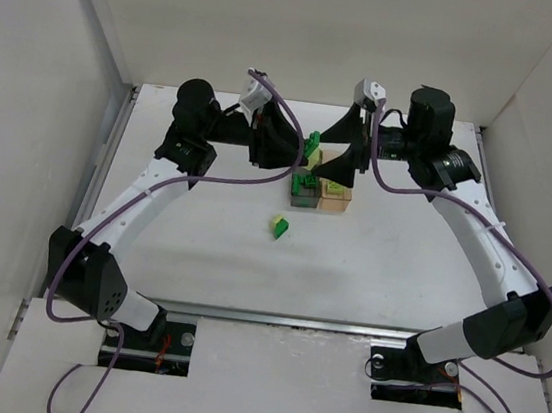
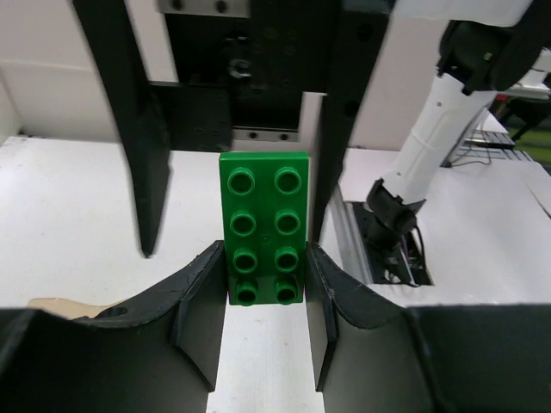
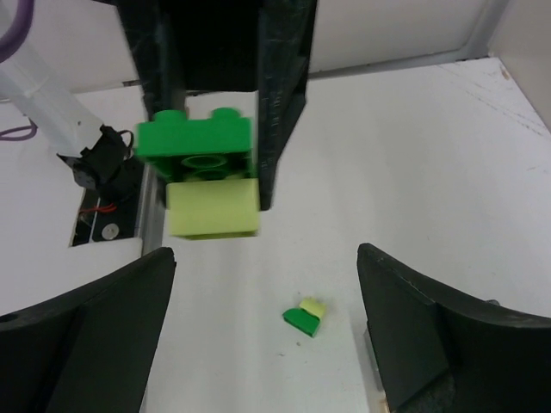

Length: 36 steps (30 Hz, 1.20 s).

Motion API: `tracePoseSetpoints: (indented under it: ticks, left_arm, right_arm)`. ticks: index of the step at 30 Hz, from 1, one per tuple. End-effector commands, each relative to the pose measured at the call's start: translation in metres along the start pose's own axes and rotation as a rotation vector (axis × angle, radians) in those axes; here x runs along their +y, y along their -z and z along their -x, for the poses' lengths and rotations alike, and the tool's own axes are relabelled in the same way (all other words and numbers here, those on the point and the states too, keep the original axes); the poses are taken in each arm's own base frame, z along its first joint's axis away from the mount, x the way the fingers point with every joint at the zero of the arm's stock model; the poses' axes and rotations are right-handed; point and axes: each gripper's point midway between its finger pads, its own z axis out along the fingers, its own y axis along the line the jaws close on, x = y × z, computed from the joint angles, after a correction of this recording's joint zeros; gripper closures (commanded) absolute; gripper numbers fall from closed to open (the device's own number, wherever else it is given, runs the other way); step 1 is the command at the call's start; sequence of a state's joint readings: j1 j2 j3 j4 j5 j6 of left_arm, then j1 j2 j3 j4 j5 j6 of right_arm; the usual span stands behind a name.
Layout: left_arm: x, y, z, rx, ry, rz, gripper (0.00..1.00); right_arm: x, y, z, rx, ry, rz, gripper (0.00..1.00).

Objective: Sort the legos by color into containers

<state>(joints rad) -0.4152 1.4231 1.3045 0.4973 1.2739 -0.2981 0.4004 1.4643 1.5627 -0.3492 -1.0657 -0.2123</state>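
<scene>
Separation step, seemingly: gripping a dark green brick (image 2: 264, 225) in the closed left gripper (image 2: 265, 297), pale yellow-green brick (image 3: 213, 209) attached beneath, at 12 o'clock from the grey container (image 1: 304, 196) and orange container (image 1: 337, 203). Facing it with the right gripper (image 3: 267, 331) spread wide, empty. Next, probably: pinch the pale one squarely and pull apart.

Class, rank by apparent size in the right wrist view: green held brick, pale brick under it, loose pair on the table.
1. Green brick: largest.
2. Pale brick: next.
3. Loose pair: smallest, though farther away.
</scene>
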Motion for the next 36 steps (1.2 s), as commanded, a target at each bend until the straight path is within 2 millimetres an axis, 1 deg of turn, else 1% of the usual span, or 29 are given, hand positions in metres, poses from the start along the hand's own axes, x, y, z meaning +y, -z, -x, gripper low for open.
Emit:
tracePoseSetpoints:
  ticks: [1, 2, 5, 7, 9, 11, 13, 14, 15, 16, 17, 18, 22, 23, 24, 27, 28, 29, 30, 33, 34, 35, 36]
  left_arm:
    - [0.010, 0.006, 0.028, -0.045, -0.132, 0.046, 1.00]
    - [0.012, 0.006, 0.029, -0.049, -0.132, 0.055, 1.00]
    - [0.017, 0.006, 0.027, -0.051, -0.123, 0.067, 1.00]
    - [0.016, 0.005, 0.031, -0.054, -0.134, 0.066, 1.00]
    - [0.017, 0.006, 0.029, -0.048, -0.136, 0.069, 1.00]
    - [0.018, 0.006, 0.018, -0.036, -0.112, 0.063, 1.00]
    - [0.015, 0.007, 0.018, -0.036, -0.113, 0.063, 1.00]
    - [0.014, 0.008, 0.015, -0.034, -0.106, 0.064, 1.00]
    - [0.014, 0.008, 0.015, -0.034, -0.106, 0.064, 1.00]
    - [0.011, 0.009, 0.007, -0.025, -0.090, 0.056, 1.00]
    - [0.006, 0.007, 0.008, -0.023, -0.098, 0.045, 1.00]
    - [0.007, 0.007, 0.003, -0.019, -0.086, 0.047, 1.00]
    - [0.004, 0.004, 0.002, -0.018, -0.085, 0.038, 1.00]
    - [0.003, 0.004, -0.002, -0.012, -0.076, 0.029, 1.00]
    - [0.001, 0.005, 0.001, -0.015, -0.085, 0.027, 1.00]
    - [0.000, 0.005, 0.001, -0.015, -0.085, 0.027, 1.00]
    - [0.000, 0.005, 0.001, -0.015, -0.085, 0.027, 1.00]
    - [0.000, 0.005, 0.001, -0.015, -0.085, 0.027, 1.00]
    - [0.000, 0.005, 0.005, -0.018, -0.095, 0.026, 1.00]
    - [-0.002, 0.005, 0.004, -0.015, -0.086, 0.017, 1.00]
    - [-0.003, 0.005, 0.008, -0.018, -0.094, 0.016, 1.00]
    - [-0.003, 0.005, 0.008, -0.018, -0.094, 0.016, 1.00]
    - [-0.003, 0.005, 0.008, -0.018, -0.094, 0.016, 1.00]
  right_arm:
    - [0.025, 0.002, 0.013, -0.009, 0.042, 0.059, 0.08]
    - [0.030, 0.001, 0.017, -0.015, 0.053, 0.078, 0.08]
    - [0.030, 0.001, 0.021, -0.020, 0.070, 0.077, 0.03]
    - [0.030, 0.001, 0.021, -0.020, 0.070, 0.077, 0.03]
    - [0.032, 0.003, 0.025, -0.029, 0.088, 0.075, 0.03]
    - [0.032, 0.002, 0.031, -0.039, 0.105, 0.059, 0.03]
    - [0.027, 0.002, 0.032, -0.039, 0.112, 0.029, 0.03]
    - [0.026, 0.002, 0.035, -0.042, 0.120, 0.019, 0.03]
    - [0.024, 0.002, 0.035, -0.040, 0.120, 0.010, 0.05]
    - [0.022, 0.001, 0.036, -0.041, 0.121, 0.010, 0.07]
    - [0.020, -0.001, 0.033, -0.036, 0.103, 0.011, 0.10]
    - [0.022, 0.000, 0.037, -0.043, 0.112, 0.022, 0.15]
    - [0.015, -0.004, 0.036, -0.041, 0.102, 0.013, 0.17]
    - [0.013, -0.004, 0.035, -0.039, 0.101, 0.001, 0.17]
    - [0.012, -0.004, 0.037, -0.044, 0.109, 0.000, 0.19]
    - [0.010, -0.005, 0.038, -0.044, 0.109, 0.000, 0.29]
    - [0.010, -0.005, 0.038, -0.044, 0.109, 0.000, 0.30]
    - [0.010, -0.005, 0.038, -0.044, 0.109, 0.000, 0.34]
    - [0.010, -0.005, 0.038, -0.044, 0.109, 0.000, 0.35]
    - [0.010, -0.005, 0.038, -0.044, 0.109, 0.000, 0.36]
    - [0.010, -0.006, 0.032, -0.034, 0.094, 0.002, 0.37]
    - [0.010, -0.006, 0.032, -0.034, 0.093, 0.002, 0.37]
    - [0.011, -0.006, 0.031, -0.030, 0.086, 0.003, 0.35]
